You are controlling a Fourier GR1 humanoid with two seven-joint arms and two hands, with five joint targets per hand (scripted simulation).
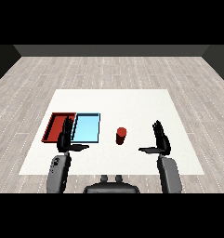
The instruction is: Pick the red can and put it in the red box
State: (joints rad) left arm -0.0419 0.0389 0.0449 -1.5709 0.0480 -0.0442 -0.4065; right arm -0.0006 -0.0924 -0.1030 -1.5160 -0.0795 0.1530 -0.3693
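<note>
We see a small red can [121, 135] upright at frame centre, both hands, left [64, 138] and right [161, 139], open and empty.

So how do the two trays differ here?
The red tray lies at the far left of the table; the light blue tray sits to its right, nearer the red can. The left hand overlaps the red tray's near corner more than the blue one. Both are shallow rectangles, holding nothing.

A small red can [121, 135] stands upright just right of the frame's centre, alone on the white surface. The red tray [55, 122], shallow and rectangular with a dark red floor, lies left of centre, well apart from it.
</note>
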